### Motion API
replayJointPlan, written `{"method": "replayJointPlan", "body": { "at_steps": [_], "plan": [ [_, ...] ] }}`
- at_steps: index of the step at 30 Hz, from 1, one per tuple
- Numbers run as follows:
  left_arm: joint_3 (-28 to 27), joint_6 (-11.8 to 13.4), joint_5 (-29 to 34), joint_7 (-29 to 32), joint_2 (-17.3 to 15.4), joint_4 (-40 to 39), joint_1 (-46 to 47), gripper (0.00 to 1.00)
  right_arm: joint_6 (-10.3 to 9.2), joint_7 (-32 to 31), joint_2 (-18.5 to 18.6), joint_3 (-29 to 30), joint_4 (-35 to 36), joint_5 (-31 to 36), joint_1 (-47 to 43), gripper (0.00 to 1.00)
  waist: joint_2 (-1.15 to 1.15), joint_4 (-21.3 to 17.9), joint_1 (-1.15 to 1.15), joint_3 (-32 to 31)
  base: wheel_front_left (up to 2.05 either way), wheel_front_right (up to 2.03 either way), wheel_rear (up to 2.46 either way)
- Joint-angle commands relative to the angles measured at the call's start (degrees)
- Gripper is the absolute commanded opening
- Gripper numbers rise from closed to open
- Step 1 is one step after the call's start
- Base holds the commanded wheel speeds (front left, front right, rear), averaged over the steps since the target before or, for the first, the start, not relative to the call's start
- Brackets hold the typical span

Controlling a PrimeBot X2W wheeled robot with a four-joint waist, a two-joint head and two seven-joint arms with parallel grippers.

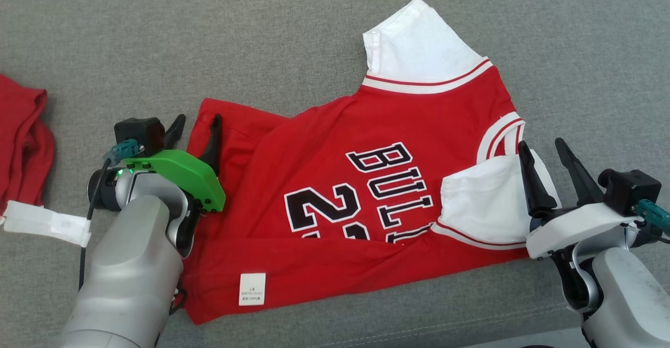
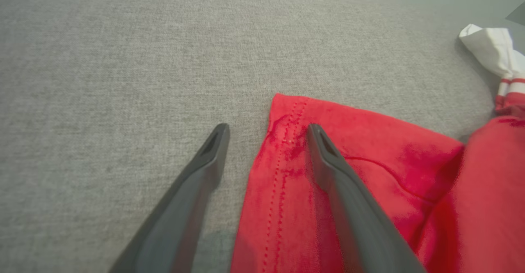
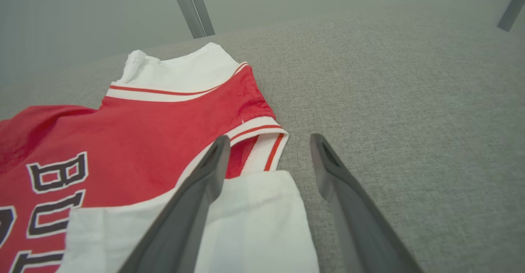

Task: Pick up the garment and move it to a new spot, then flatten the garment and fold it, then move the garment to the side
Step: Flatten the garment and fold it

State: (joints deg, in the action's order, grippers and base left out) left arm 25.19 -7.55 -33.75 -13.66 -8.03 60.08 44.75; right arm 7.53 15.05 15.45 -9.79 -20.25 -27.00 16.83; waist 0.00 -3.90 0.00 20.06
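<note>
Garment (image 1: 366, 191) is a red basketball-style jersey with white sleeves and black-and-white lettering. It's lying mostly flat but kinda rumpled across the middle of the grey fabric surface (image 1: 261, 34), collar end toward the robot's right, hem toward its left. The bottom edge is folded up over the lettering, and a small white care label (image 1: 252, 289) shows on that flap. One white sleeve (image 1: 419, 44) sticks out at the far side, and the near sleeve (image 1: 481, 201) is folded in onto the chest.

Left gripper (image 1: 198, 120) sits at the hem corner with its jaws spread wide and nothing in them. In the left wrist view, the gripper (image 2: 267, 128) straddles the stitched hem of the garment (image 2: 369, 191), one finger over red cloth, the other over bare grey.

Right gripper (image 1: 542, 144) is also wide open and empty, by the collar end. In its wrist view, the gripper (image 3: 269, 138) has one finger over the folded sleeve and the other over the surface beside the garment (image 3: 143, 141).

Off at the far left there's another red cloth (image 1: 21, 138) with a white strip (image 1: 47, 222) lying next to it, well apart from the jersey.
</note>
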Motion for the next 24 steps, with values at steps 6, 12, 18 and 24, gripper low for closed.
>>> {"method": "replayJointPlan", "body": {
  "at_steps": [6,12,18,24],
  "plan": [
    [2.56,0.13,-1.50,-0.92,0.94,0.05,1.08,0.00,-0.09,0.18,1.07,0.34,0.58,0.41,1.87,1.00,0.00,1.52,0.00,0.17,0.00,0.00,0.00],
    [-0.88,0.96,-2.07,-1.63,0.10,-3.97,1.67,0.00,-0.09,0.18,2.52,0.17,-0.13,0.13,4.88,1.00,0.00,4.09,0.00,0.07,0.00,0.00,0.00],
    [-5.72,2.60,1.21,-1.51,0.94,-10.90,-2.61,0.00,-0.09,-2.46,4.71,-2.22,-3.35,1.05,13.00,1.00,0.00,7.71,0.00,0.75,0.00,0.00,0.00],
    [-8.17,1.97,3.82,-1.53,2.60,-13.93,-2.69,0.00,-0.09,-8.25,4.72,-3.54,-9.29,2.36,23.04,1.00,0.00,10.94,0.00,2.91,0.00,0.00,0.00]
  ]
}}
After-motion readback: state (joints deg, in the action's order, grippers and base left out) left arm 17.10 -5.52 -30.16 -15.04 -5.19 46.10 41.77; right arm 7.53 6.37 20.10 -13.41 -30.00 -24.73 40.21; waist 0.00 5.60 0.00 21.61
